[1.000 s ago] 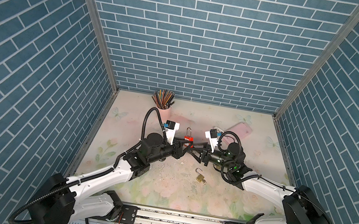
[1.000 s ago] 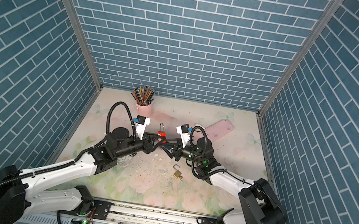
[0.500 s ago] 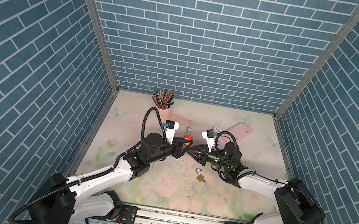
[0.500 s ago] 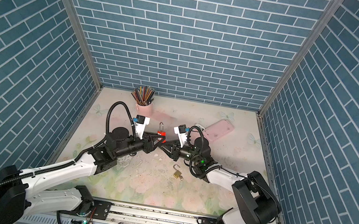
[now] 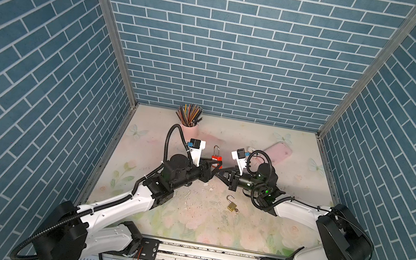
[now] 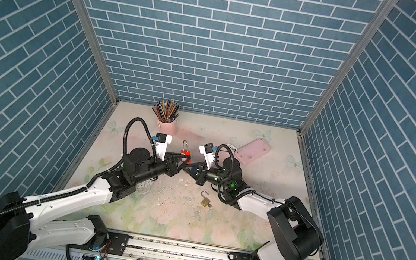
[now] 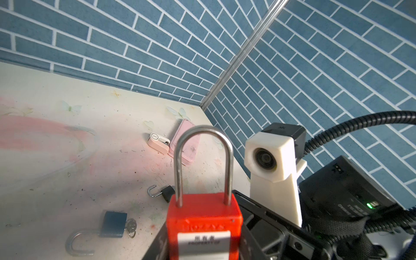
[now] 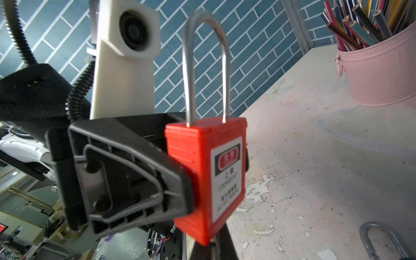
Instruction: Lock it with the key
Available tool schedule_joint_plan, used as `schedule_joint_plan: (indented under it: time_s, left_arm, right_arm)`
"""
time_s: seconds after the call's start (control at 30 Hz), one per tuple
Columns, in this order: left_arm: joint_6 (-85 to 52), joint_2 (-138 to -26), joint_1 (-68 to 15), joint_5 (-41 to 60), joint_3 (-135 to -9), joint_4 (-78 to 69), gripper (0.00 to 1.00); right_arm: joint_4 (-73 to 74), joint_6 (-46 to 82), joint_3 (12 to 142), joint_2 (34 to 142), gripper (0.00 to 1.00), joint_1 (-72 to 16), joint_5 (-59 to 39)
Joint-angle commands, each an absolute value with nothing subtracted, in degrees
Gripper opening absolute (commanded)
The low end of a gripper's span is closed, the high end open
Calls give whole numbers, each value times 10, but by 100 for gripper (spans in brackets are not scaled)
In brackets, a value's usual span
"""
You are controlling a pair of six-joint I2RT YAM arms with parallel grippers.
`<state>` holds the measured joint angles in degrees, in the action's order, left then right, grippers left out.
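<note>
right hand [image 5: 219,173] has slid in and closed beneath red padlock [image 8: 193,157]; left hand [image 5: 215,164] clamps it.

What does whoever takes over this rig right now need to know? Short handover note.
Left gripper: jaws clamped on the red padlock, held upright off the table, shackle up with both legs seated in the body.
Right gripper: jaws shut, tips right under the padlock's underside.
Red padlock's key: not clearly visible in any view; cannot tell if it is pinched or in the keyhole.
Done: padlock lifted and presented.
To do: confirm the key, turn it, check the shackle holds.
</note>
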<state>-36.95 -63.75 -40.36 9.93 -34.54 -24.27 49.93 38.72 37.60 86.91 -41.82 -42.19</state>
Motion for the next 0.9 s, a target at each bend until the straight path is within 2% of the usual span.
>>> schedule_joint_plan:
  time_s: [0.0,0.43,0.67,0.87]
  left_arm:
    - [-381,-631,-402,27,-368,-203,0]
    - [-387,-665,-415,-142,-460,7,0]
    - [-403,-703,-434,-234,-523,125,0]
    - [-409,-733,-433,-259,-562,180,0]
  right_arm:
    - [457,381,399,870,0,-417,-386]
    - [294,329,448,878,0,-418,-273]
    - [276,324,449,879,0,-423,-217]
    - [278,315,445,883,0,-428,-208]
